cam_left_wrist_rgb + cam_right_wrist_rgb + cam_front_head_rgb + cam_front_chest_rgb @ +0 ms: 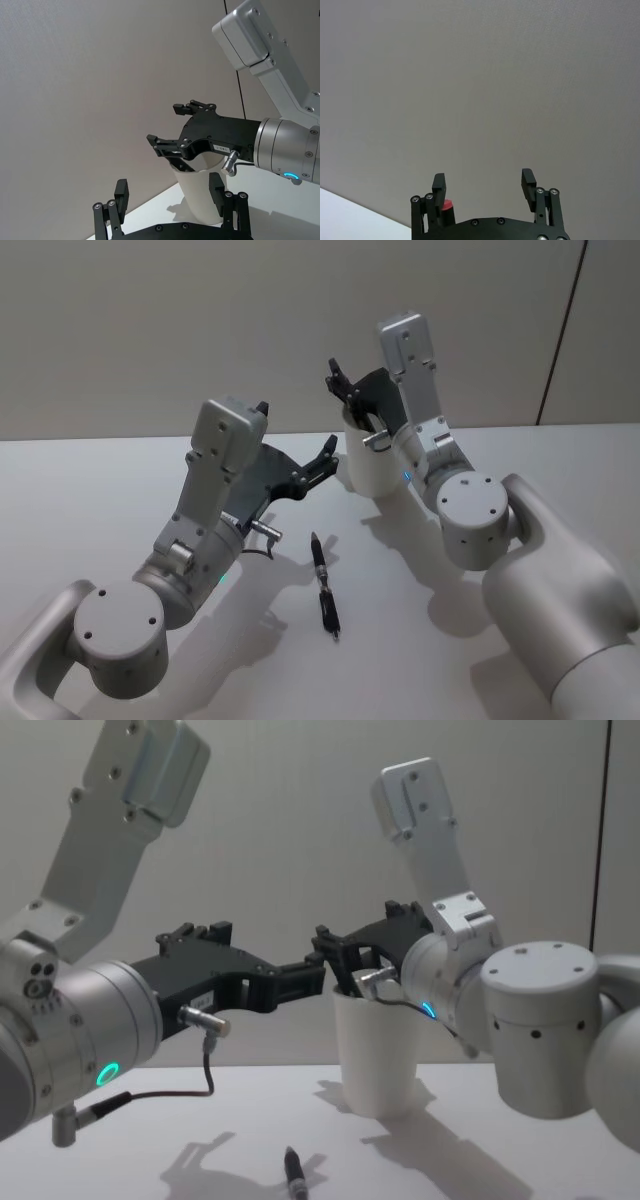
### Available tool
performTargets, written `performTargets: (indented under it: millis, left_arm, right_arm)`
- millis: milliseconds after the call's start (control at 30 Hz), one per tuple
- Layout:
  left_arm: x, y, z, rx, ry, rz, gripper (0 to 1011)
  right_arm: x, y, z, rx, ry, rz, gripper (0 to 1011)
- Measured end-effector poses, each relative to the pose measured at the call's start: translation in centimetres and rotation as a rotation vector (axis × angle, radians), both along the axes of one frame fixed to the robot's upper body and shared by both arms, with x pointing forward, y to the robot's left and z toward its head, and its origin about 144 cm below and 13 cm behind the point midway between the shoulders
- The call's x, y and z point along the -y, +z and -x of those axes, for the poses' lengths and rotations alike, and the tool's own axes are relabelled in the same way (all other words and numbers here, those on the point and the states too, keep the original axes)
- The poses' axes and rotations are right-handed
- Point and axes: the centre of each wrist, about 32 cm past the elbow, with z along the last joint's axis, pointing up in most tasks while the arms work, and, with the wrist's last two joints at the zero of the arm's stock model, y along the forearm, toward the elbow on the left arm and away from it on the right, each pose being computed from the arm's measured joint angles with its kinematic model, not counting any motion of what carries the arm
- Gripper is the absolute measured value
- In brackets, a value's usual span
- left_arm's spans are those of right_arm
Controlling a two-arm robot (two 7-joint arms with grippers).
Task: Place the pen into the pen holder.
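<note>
We find the left tool (320, 464) raised off the tabletop (90, 490), its fingers (121, 193) spread apart with nothing between them. In the chest view it sits at about the height of the rim of the pen holder (375, 1050) and points toward it. Its fingertips stop just short of the cup.

The pen (324, 585) lies flat on the tabletop, below the left tool and nearer to the robot than its fingertips. It is clear of both fingers. It is dark, and its length runs roughly toward and away from the robot.

The pen holder, a plain white paper cup, stands upright on the tabletop. It is just beyond the left tool's fingertips and directly beneath the right tool (172, 124).

The right tool hangs over the mouth of the pen holder, its fingers apart and gripping nothing. In the left wrist view its lower finger sits close to the rolled rim; we cannot tell whether it touches.
</note>
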Motion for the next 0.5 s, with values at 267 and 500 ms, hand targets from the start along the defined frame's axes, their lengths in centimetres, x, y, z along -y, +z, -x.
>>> performTargets:
  millis: [267, 500]
  left_arm:
    - [0.0, 0.0, 0.0, 0.0, 0.0, 0.0, 1001]
    - [0.0, 0.0, 0.0, 0.0, 0.0, 0.0, 1001]
  right_arm:
    - [0.1, 0.3, 0.0, 0.008, 0.002, -0.005, 1001]
    - [1.2, 1.5, 0.4, 0.044, 0.0, -0.042, 1001]
